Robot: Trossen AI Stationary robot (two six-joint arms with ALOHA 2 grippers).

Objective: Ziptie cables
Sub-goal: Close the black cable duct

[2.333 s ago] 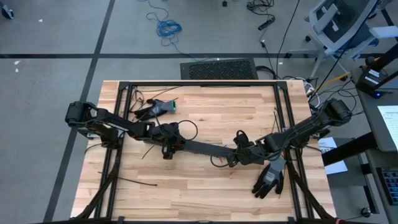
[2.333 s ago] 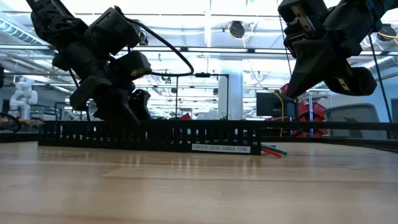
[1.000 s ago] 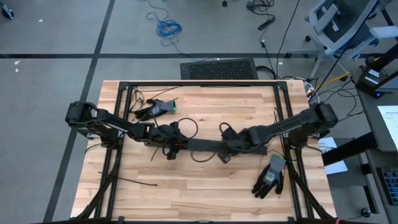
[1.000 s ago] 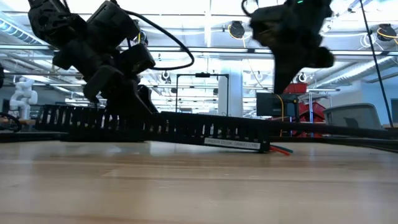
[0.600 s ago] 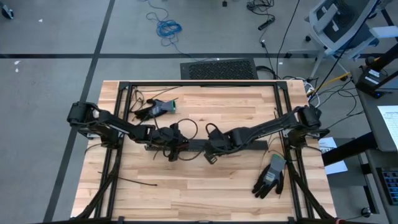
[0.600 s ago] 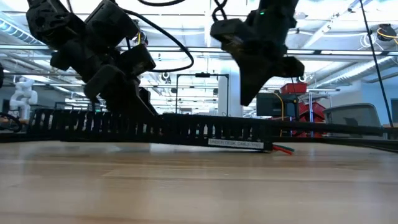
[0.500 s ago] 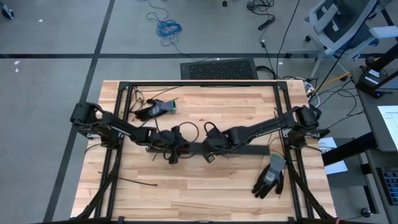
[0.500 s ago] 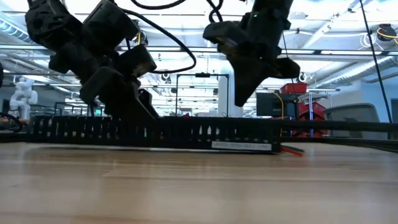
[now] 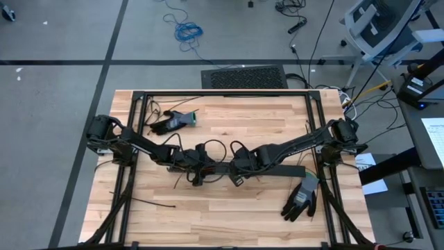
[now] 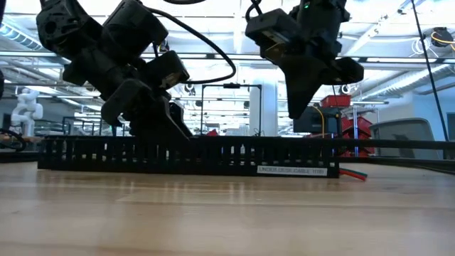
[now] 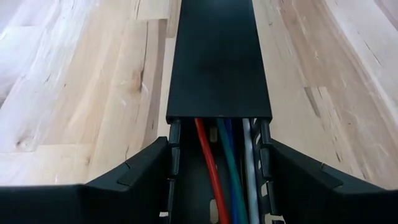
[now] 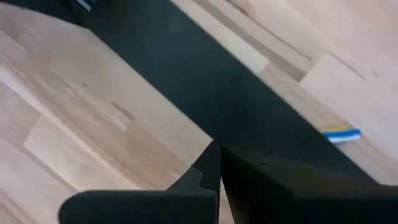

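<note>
A long black slotted cable duct point(image 9: 277, 169) lies flat on the wooden table, stretching left to right. The cables point(image 11: 217, 168), red, green, blue and grey wires, run inside its uncovered part. A black lid point(image 11: 217, 56) covers the rest, and red and green wire ends point(image 10: 353, 173) stick out of the duct's right end. My left gripper point(image 9: 198, 173) is shut on the duct's left part. My right gripper point(image 9: 236, 173) is shut and hangs just above the middle of the duct point(image 10: 298, 107), without touching it. No connector shows. My left gripper point(image 11: 217, 186) pinches the duct across its width, one finger point(image 11: 140, 177) on each slotted side wall point(image 11: 175, 143), just where the lid ends. The fingers come slanting down from the table's left and point along the duct. The duct rests flat on the table.
A black glove point(image 9: 302, 198) lies near the right edge and another point(image 9: 173, 121) at the far left. Thin black plastic strips point(image 9: 142, 203) lie near the left front. A black metal frame point(image 9: 222, 94) borders the table. Bare wood lies in front of the duct.
My left gripper moved toward the table's right and slid the duct that way. The duct's raised left end came down, so it now lies level. My right gripper travelled left along the duct, from near its right part to above its middle, and stayed shut.
</note>
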